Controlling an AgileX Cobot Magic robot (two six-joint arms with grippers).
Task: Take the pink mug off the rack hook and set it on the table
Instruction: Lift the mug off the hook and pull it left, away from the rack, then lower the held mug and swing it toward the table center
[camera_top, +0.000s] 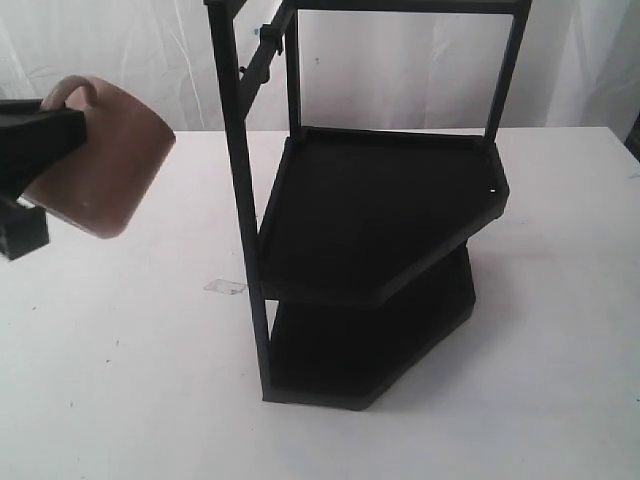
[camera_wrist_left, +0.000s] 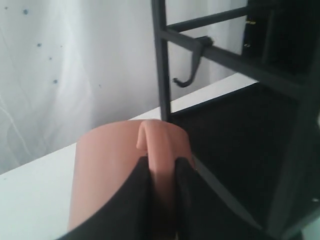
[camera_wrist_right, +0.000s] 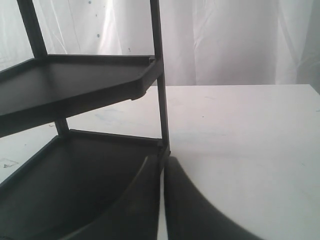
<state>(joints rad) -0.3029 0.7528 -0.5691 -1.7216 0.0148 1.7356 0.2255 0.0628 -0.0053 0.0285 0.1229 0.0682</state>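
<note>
The pink mug (camera_top: 100, 160) hangs tilted in the air at the far left, well above the table (camera_top: 120, 390). My left gripper (camera_top: 62, 112) is shut on its loop handle (camera_wrist_left: 156, 145); in the left wrist view the two black fingers (camera_wrist_left: 135, 195) pinch the handle, with the mug body (camera_wrist_left: 102, 165) beyond them. The rack hook (camera_top: 272, 42) on the black rack's (camera_top: 380, 210) upper bar is bare, also seen as a curved hook (camera_wrist_left: 187, 80), off to one side of the mug. My right gripper (camera_wrist_right: 162, 167) is shut, holding nothing, close to a rack post (camera_wrist_right: 161, 115).
The tall black two-shelf rack stands mid-table, both shelves bare (camera_wrist_right: 75, 85). A small clear scrap (camera_top: 225, 287) lies on the table left of the rack's front post. White curtain hangs behind. My right gripper does not show in the exterior view.
</note>
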